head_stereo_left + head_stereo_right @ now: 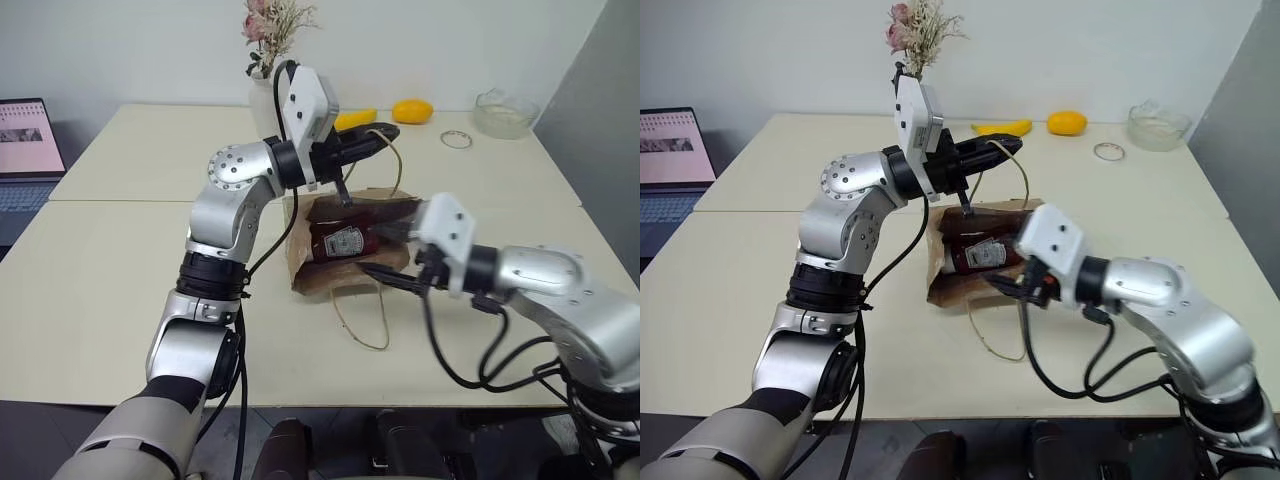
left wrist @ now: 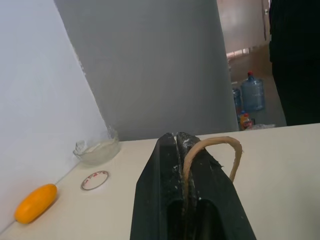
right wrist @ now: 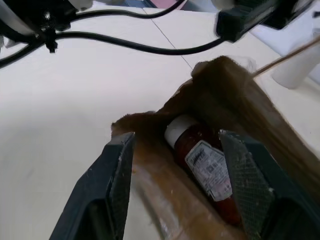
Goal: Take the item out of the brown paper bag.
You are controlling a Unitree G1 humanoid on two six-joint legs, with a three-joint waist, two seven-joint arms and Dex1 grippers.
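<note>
The bottle (image 1: 345,241) is lying on its side inside the bag (image 1: 340,272), its white cap toward the bag's left end and its label facing up, so the task's main step is not yet done: nothing is gripping the bottle and it is wholly within the paper walls. The bag is lying on the table (image 1: 120,260) with its mouth facing up, its upper edge being lifted off the surface. One tan handle (image 2: 210,150) is rising to the left gripper (image 1: 385,135), whose fingers are pressed together and pinching that loop above the bag; this is holding the mouth open. A second handle (image 1: 365,320) is trailing slack on the table in front of the bag.

The right gripper (image 3: 177,185) is moving at the mouth with its fingers spread, near the bottle's end away from the cap, not touching it as far as the right wrist view shows. In my judgement the opening of the bag is achieved and the reach is lined up; what remains is closing on the bottle, drawing it out past the crumpled rim, and setting it down clear of the bag.

Farther back on the table a banana (image 1: 355,119), an orange fruit (image 1: 412,110), a glass bowl (image 1: 506,112) and a ring-shaped lid (image 1: 456,139) are lying well apart from the work.
</note>
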